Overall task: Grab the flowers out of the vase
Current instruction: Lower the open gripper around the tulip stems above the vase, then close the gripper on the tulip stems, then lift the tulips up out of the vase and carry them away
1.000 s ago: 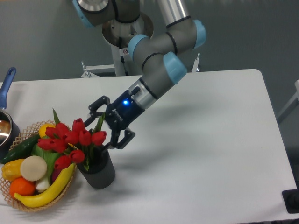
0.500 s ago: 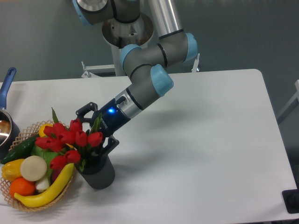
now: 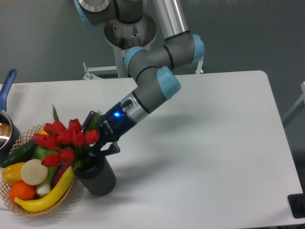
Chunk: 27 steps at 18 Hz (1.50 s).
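Grey wall behind, white tabletop (image 3: 200, 143) in front, and the whole story is at the left end of it. End effector (image 3: 97, 136) is reaching in low from the right with its fingers drawn close together on the green stems just under the buds, so it looks like it's got the flowers (image 3: 64, 140) pinched, though leaves cover the actual contact point and I can't swear how firm that grip is. The red tulips are bunched and leaning left, stems running down into the vase (image 3: 96, 175), which sits on the tabletop right against the wicker basket (image 3: 28, 202) of fruit and veg. Banana (image 3: 47, 195) is touching or nearly touching the vase's side. Further left there's a blue-handled pot (image 3: 7, 126) at the edge. My worry: the vase looks tilted, so if the stems bind on the rim during a lift, it could come up with them or tip into the basket. Also a few stems outside the pinch could get left behind or snap.
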Available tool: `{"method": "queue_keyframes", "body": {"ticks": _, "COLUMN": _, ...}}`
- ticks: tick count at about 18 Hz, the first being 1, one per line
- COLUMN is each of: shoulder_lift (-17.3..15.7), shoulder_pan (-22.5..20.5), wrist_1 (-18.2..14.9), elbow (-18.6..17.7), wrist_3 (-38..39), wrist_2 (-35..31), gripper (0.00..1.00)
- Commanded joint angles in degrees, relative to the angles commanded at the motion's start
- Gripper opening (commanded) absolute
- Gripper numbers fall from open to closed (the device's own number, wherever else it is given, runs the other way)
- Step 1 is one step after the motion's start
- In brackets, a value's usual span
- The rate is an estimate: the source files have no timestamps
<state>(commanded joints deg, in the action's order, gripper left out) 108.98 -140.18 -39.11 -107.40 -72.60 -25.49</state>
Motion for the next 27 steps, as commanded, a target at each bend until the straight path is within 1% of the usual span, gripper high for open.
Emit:
{"method": "queue_keyframes", "body": {"ticks": 9, "shoulder_lift": -0.5, "shoulder_pan": -1.0, "wrist_1": 0.0, "elbow": 0.0, "wrist_3": 0.3, "wrist_2": 3.2, "gripper": 0.0}}
{"method": "queue_keyframes", "body": {"ticks": 11, "shoulder_lift": -0.9, "shoulder_pan": -1.2, "wrist_1": 0.0, "elbow": 0.2, "wrist_3": 1.6, "wrist_2": 4.3, "gripper": 0.0}}
{"method": "queue_keyframes", "body": {"ticks": 14, "shoulder_lift": -1.1, "shoulder_pan": -1.8, "wrist_1": 0.0, "elbow": 1.3, "wrist_3": 3.5, "wrist_2": 5.0, "gripper": 0.0}}
{"method": "queue_keyframes", "body": {"ticks": 17, "shoulder_lift": -2.3, "shoulder_pan": -3.0, "wrist_1": 0.0, "elbow": 2.5, "wrist_3": 5.8, "wrist_2": 6.2, "gripper": 0.0}}
{"method": "queue_keyframes", "body": {"ticks": 20, "shoulder_lift": -2.4, "shoulder_pan": -3.3, "wrist_1": 0.0, "elbow": 3.3, "wrist_3": 6.5, "wrist_2": 6.9, "gripper": 0.0}}
{"method": "queue_keyframes", "body": {"ticks": 25, "shoulder_lift": -3.1, "shoulder_pan": -4.0, "wrist_1": 0.0, "elbow": 5.7, "wrist_3": 11.9, "wrist_2": 7.0, "gripper": 0.0}}
{"method": "queue_keyframes", "body": {"ticks": 27, "shoulder_lift": -3.1, "shoulder_pan": -4.7, "wrist_1": 0.0, "elbow": 6.5, "wrist_3": 14.3, "wrist_2": 8.5, "gripper": 0.0}}
